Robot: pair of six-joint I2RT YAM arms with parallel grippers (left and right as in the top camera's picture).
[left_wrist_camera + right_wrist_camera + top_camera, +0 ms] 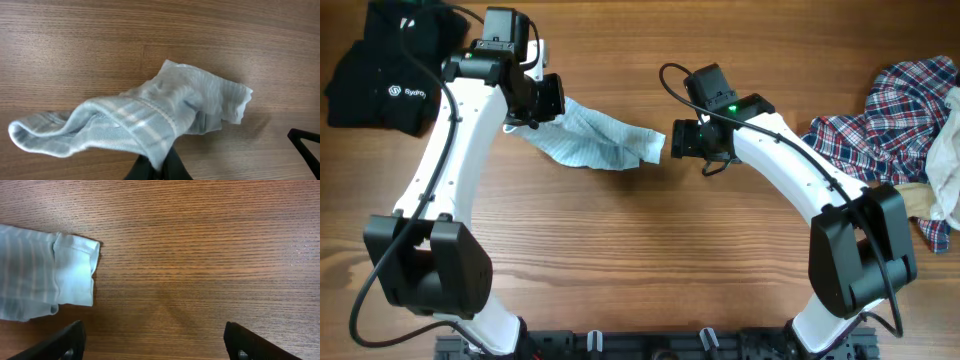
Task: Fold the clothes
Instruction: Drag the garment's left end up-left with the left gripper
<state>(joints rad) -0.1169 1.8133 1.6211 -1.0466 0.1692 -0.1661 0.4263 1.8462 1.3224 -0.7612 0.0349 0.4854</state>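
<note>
Our left gripper (532, 112) pinches one end of the pale blue striped cloth (600, 140), whose free end lies just beside our right gripper (672, 140), jaws apart.

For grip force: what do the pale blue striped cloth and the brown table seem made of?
Pale blue striped cloth: thin woven fabric, probably cotton, matte; it drapes and wrinkles softly. Brown table: wood or wood-look laminate, visible grain, slight sheen.
</note>
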